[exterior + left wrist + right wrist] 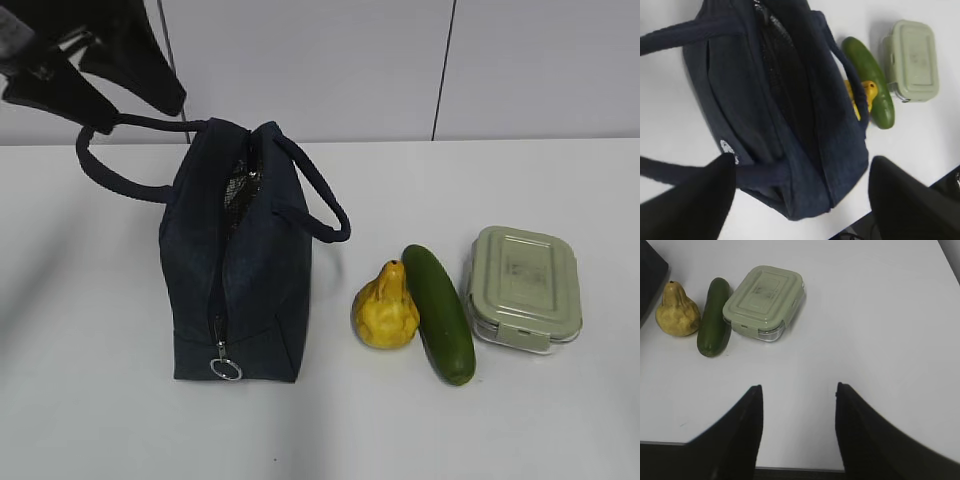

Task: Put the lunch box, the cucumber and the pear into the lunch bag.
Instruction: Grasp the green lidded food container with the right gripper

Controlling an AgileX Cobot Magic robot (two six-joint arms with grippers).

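Exterior view shows the lunch bag standing on the white surface left of centre, its top zipper partly undone at the far end, the ring pull hanging at the near end. One loop handle arches out to the left, the other to the right. Just right of the bag sits the pear, touching the cucumber, and the lunch box lies just beside the cucumber with its lid on. Bare surface stretches in front of all four things and to the left of the bag.

From the left wrist, the left claw hangs above the bag's end, fingers spread wide with one loop handle between them. From the right wrist, the right claw hovers over bare surface near its front edge, well apart from the lunch box, fingers parted and empty.
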